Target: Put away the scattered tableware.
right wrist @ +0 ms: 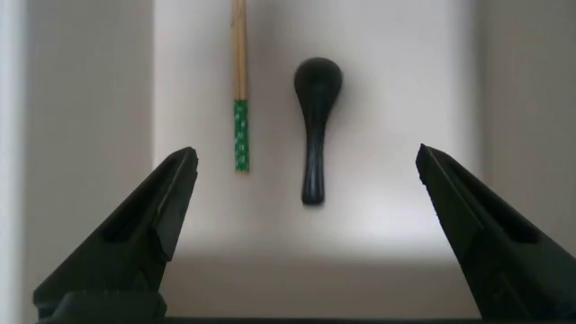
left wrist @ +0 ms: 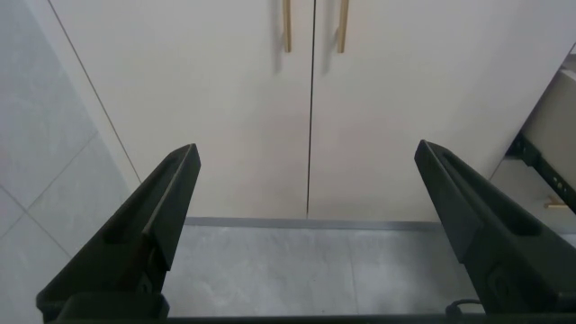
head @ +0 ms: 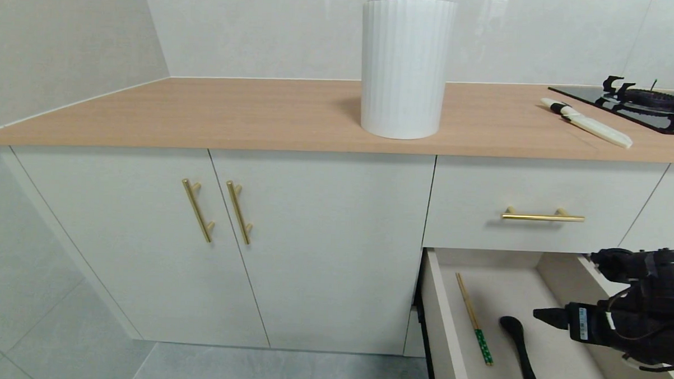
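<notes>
Well, the worktop (head: 233, 113) runs along the wall above two cabinet doors (head: 312, 250), and one white ribbed canister (head: 405, 68) stands on it. One drawer (head: 447, 322) is pulled out. The right gripper (head: 563, 285) hangs over it, spread wide and empty. The left gripper (left wrist: 306, 153), low before the doors, is just as wide. One pale knife (head: 586, 122) lies on the worktop. Under the right gripper, untouched on the drawer floor, lie one pair of chopsticks (right wrist: 239, 90) and one black spoon (right wrist: 315, 126), side by side.
</notes>
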Robot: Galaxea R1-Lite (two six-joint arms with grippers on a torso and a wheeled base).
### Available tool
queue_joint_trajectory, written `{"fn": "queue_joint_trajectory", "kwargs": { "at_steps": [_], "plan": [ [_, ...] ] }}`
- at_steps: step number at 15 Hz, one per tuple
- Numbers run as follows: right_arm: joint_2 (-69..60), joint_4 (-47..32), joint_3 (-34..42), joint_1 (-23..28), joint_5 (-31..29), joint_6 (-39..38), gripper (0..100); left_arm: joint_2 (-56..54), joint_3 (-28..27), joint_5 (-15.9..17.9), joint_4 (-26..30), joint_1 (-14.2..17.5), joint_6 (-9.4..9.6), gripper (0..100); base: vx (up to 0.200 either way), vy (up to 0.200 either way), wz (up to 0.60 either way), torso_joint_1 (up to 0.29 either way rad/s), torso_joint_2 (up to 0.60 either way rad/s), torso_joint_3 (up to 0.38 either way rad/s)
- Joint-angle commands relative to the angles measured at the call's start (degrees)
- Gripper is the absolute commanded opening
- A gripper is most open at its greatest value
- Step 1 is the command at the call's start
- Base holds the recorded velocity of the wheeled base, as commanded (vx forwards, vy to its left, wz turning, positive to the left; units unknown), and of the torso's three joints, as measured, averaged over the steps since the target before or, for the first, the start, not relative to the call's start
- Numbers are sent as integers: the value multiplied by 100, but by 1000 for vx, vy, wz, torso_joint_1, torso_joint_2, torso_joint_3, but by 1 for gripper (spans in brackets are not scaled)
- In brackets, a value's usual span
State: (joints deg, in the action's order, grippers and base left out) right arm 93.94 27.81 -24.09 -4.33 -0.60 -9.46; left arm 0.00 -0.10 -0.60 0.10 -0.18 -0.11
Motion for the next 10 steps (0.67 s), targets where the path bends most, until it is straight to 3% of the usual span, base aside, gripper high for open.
{"fn": "queue_joint_trajectory", "kwargs": {
  "at_steps": [1, 3, 10],
  "plan": [
    [-1370, -539, 115, 46, -11, 14, 100, 0, 1, -2, -1, 1, -7, 100, 0, 0, 0, 0, 0, 0],
    [-1862, -882, 18, 2, -11, 32, 100, 0, 1, -2, -1, 1, -7, 100, 0, 0, 0, 0, 0, 0],
    [-2811, -2429, -404, -253, 16, 85, 100, 0, -8, -2, -1, 1, -7, 100, -200, 0, 0, 0, 4, 4]
  ]
}}
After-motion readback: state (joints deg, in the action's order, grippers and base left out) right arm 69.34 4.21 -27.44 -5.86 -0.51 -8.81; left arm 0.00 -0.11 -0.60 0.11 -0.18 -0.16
